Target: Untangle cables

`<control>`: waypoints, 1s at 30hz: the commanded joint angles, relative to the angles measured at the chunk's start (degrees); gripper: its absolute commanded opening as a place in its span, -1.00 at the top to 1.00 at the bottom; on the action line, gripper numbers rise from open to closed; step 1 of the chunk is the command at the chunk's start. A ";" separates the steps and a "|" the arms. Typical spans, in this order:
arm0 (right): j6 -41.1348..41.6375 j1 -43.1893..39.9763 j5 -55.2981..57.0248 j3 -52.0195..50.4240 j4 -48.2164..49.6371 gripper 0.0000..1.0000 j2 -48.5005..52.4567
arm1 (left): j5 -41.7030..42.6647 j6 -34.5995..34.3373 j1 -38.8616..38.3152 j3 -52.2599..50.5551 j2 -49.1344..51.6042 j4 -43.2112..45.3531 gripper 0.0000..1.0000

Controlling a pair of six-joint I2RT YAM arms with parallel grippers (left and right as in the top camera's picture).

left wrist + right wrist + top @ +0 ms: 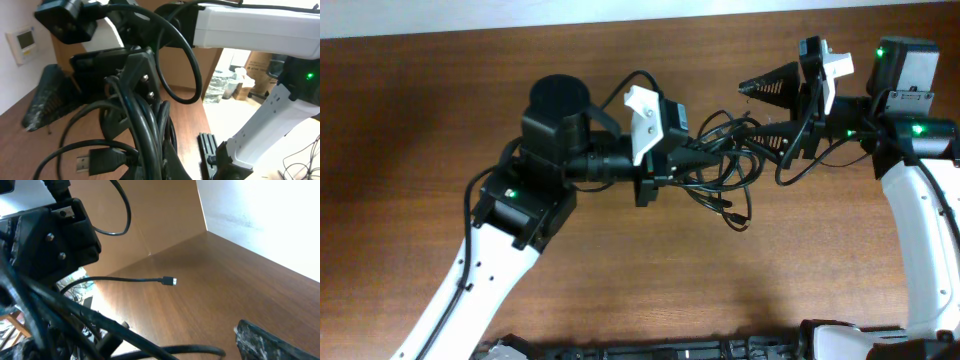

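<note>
The cables are seen as a knotted bundle of black loops near the middle of the bench, between the two arms. The left fingers are closed together on the left side of this bundle, and some strands are clamped there. The right fingers are spread wide apart at the far right side of the bundle, and nothing is gripped by them. A loose plug end is seen at the near side of the bundle.
</note>
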 commanded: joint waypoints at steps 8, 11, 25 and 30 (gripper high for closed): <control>8.33 0.52 21.51 -0.42 2.08 -0.97 -0.07 | 4.37 -2.97 -5.84 1.29 1.33 3.15 1.00; 15.45 0.52 31.78 -0.42 4.48 -0.97 -0.07 | 4.46 -2.97 -8.22 1.29 1.33 3.13 1.00; 17.42 0.39 51.10 -0.42 4.74 -0.97 -0.07 | 7.34 -3.19 -10.80 1.29 0.70 3.13 1.00; 17.40 0.35 54.73 -0.42 3.50 -0.97 -0.07 | 7.37 -4.07 -8.17 1.29 -0.33 2.71 1.00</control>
